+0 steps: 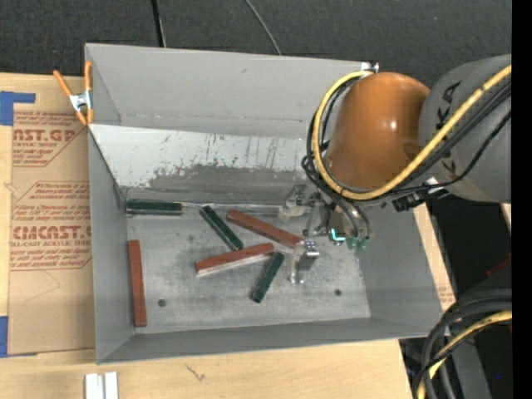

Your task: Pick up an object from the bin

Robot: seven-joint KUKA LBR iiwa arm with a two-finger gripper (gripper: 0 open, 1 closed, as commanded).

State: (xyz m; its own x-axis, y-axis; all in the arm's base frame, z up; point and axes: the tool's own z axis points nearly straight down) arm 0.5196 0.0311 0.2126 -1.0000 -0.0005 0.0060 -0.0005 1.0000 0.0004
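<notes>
My gripper [301, 264] hangs low over the bin floor, right of the middle, under the orange wrist cover. Just left of it lies a short dark green stick [266, 277], tilted, its upper end close to the gripper. A red-brown stick [234, 258] lies nearly flat to the left of that. Another red-brown stick [262, 227] slants toward the gripper from the upper left, its right end right beside it. Further left a second dark green stick [220, 228] lies crosswise.
A long red-brown stick [136, 283] lies along the bin's left wall. A dark green stick [154, 209] rests against the back wall at the left. The arm and its cables cover the bin's right back part.
</notes>
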